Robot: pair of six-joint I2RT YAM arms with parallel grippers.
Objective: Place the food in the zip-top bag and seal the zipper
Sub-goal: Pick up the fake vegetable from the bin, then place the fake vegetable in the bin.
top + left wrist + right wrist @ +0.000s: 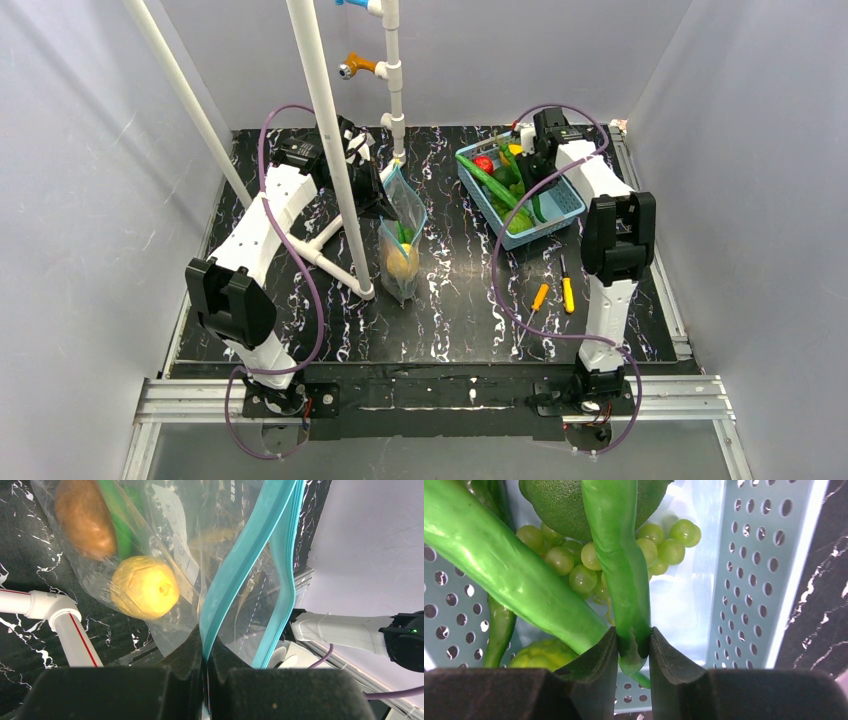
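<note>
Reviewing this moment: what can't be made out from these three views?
Top view: the white pipe crosses the left gripper, hiding part of it.
Left wrist: the zipper leaves the top edge; its far end is unseen.
Right wrist: the top edge cuts the green pod in the right gripper.
Top view: the right arm covers part of the basket; some of its food is hidden.

Plain grey walls (90,150) around black white-veined tabletop (450,300)

No legible text anywhere (only faint, perhaps printed marks on the zip-top bag (190,545), too blurred)
</note>
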